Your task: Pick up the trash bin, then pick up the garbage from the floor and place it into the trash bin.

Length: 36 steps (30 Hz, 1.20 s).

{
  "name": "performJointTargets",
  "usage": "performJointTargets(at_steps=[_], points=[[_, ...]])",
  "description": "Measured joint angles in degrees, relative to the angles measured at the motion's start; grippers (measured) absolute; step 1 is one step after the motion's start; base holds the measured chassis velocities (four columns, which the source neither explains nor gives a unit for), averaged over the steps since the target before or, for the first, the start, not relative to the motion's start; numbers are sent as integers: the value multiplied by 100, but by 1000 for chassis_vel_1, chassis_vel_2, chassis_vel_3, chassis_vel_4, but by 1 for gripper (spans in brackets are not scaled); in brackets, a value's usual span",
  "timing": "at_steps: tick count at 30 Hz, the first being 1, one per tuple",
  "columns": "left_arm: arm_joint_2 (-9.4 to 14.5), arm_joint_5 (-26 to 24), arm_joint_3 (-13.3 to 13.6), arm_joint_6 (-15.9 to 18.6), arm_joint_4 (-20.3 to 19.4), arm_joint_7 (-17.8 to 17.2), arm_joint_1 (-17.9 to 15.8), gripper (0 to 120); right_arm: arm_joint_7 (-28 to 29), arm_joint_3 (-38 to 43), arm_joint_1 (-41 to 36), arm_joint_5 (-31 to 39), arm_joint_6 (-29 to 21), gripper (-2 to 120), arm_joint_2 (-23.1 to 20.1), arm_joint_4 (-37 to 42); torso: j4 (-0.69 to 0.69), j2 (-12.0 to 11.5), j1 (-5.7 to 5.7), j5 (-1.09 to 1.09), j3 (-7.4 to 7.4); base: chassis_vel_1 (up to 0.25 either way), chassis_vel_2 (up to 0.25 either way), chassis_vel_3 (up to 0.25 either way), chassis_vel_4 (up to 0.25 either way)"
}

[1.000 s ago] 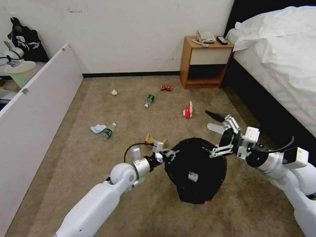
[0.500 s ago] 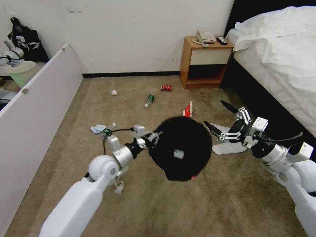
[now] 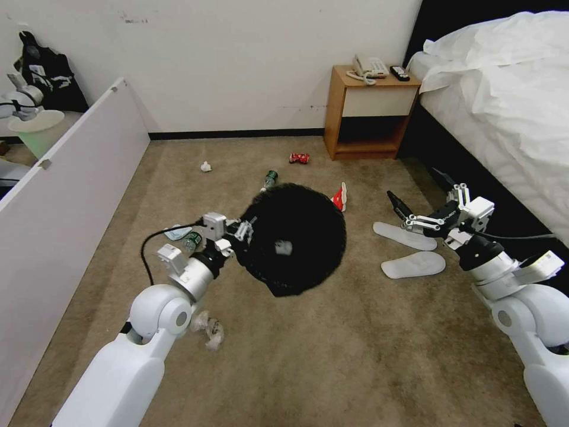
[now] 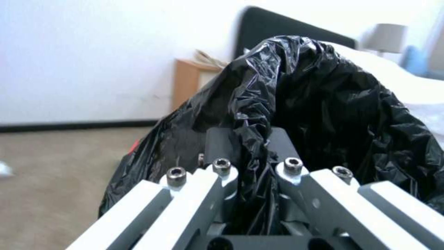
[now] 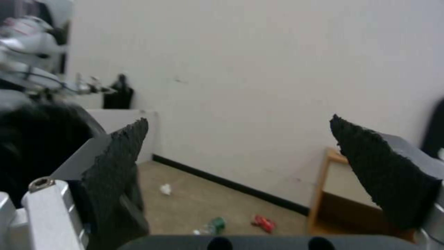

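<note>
Left tool (image 3: 240, 232) clamped on trash bin (image 3: 294, 237) rim, bin held tilted above floor (image 3: 332, 344), centre. Right tool (image 3: 422, 196) spread wide, empty, above slippers (image 3: 409, 249). Farther: bottle (image 3: 269, 178), can (image 3: 299, 158), paper wad (image 3: 205, 166).

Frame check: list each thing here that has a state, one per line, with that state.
trash bin: lifted off the carpet, tilted, black bag over its rim.
left claw: shut on the bin's bagged rim.
right claw: open, empty, above the slippers.
slippers: flat on the carpet.
red can: crushed, on the carpet.
bottle: lying on its side.
</note>
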Motion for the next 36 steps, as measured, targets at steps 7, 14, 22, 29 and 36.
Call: performJointTargets(at_steps=[7, 14, 22, 29, 36], points=[[-83, 355, -307, -269, -238, -314, 92, 3, 543, -124, -12, -293, -211, 100, 144, -31, 1, 0, 0, 0, 0, 0, 0, 0, 0], [-100, 513, -628, -331, -472, -406, 177, 3, 1524, -201, -30, -409, -709, 100, 275, 112, 1, 0, 0, -1, 0, 0, 0, 0, 0], [-57, 346, -858, -316, -617, -328, 263, 3, 1984, -205, -28, -565, -743, 100, 323, 62, 1, 0, 0, 0, 0, 0, 0, 0, 0], [-70, -46, -959, -156, -626, -309, 335, 3, 1894, -217, -17, -766, -587, 100, 378, -14, 1, 0, 0, 0, 0, 0, 0, 0, 0], [-25, -505, -1145, -5, -689, -306, 433, 3, 1647, -216, -65, -843, -489, 100, 403, -43, 1, 0, 0, 0, 0, 0, 0, 0, 0]])
